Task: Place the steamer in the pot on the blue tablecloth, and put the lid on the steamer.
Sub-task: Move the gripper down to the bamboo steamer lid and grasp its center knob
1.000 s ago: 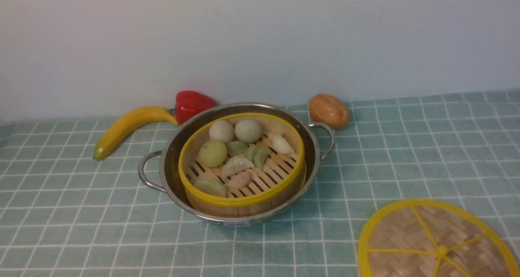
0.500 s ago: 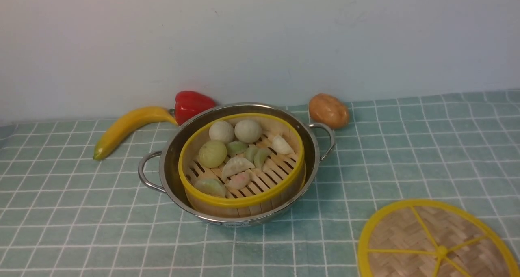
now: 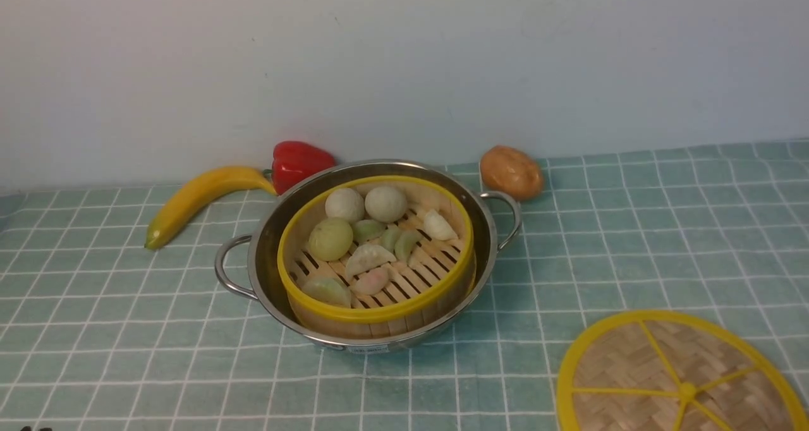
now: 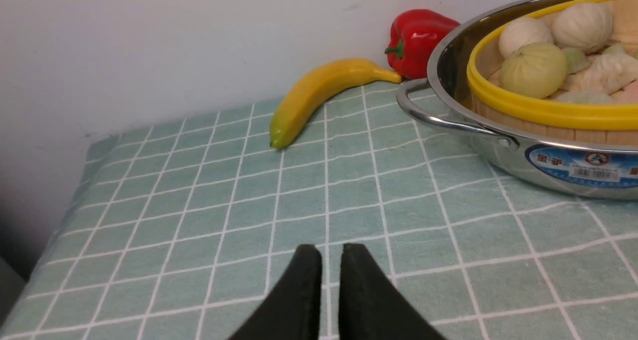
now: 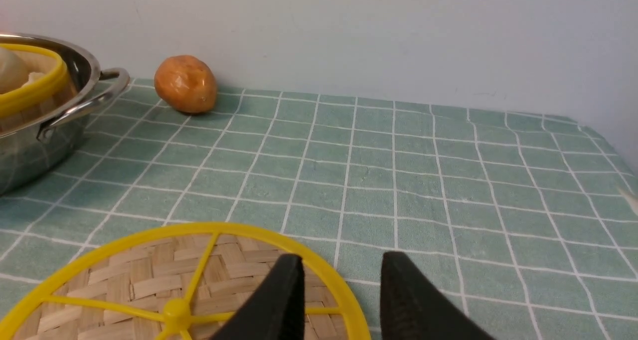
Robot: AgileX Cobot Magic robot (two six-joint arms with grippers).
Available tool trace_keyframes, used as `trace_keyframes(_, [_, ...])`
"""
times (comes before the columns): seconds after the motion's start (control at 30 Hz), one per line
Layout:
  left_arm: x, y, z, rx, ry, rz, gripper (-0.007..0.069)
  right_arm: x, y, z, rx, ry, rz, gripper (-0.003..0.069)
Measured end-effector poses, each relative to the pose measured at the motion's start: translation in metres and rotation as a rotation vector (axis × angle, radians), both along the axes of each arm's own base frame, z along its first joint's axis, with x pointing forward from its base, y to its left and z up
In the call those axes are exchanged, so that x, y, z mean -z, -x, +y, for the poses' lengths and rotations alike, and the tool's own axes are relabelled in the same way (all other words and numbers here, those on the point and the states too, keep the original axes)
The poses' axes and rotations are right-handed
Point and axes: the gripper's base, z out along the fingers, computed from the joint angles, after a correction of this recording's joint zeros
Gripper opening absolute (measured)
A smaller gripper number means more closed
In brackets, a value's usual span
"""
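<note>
The steamer is sitting in the pot. The left hand is gaping slightly and empty, and the right hand is hovering, part open, short of the lid.

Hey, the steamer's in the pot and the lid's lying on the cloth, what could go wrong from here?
1. The lid lies flat on the cloth, and the right gripper hangs part open, short of it: it might slip off the thin edge or pinch the cloth.
2. The steamer sits roughly centred in the pot, so a lid aimed off the pot's middle could land tilted.
</note>
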Motion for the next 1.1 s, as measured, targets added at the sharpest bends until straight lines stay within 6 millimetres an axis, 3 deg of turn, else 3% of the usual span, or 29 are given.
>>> trace_keyframes(0.67, [0.0,0.0,0.001,-0.002,-0.023,0.0,0.0106,-0.001,0.0,0.0,0.001,-0.014,-0.01,0.0243])
trace_keyframes(0.73, [0.0,0.0,0.001,-0.002,-0.023,0.0,0.0106,-0.015,0.001,0.001,0.0,-0.08,-0.047,0.0243])
trace_keyframes(0.93, [0.0,0.0,0.001,-0.002,-0.023,0.0,0.0127,-0.09,0.016,0.003,-0.018,-0.178,-0.238,0.0243])
trace_keyframes(1.0, [0.0,0.0,0.001,-0.002,-0.023,0.0,0.0129,-0.115,0.02,0.004,-0.034,-0.202,-0.208,0.0243])
trace_keyframes(1.1, [0.0,0.0,0.001,-0.002,-0.023,0.0,0.0138,-0.133,0.023,0.008,-0.064,-0.207,-0.074,0.0243])
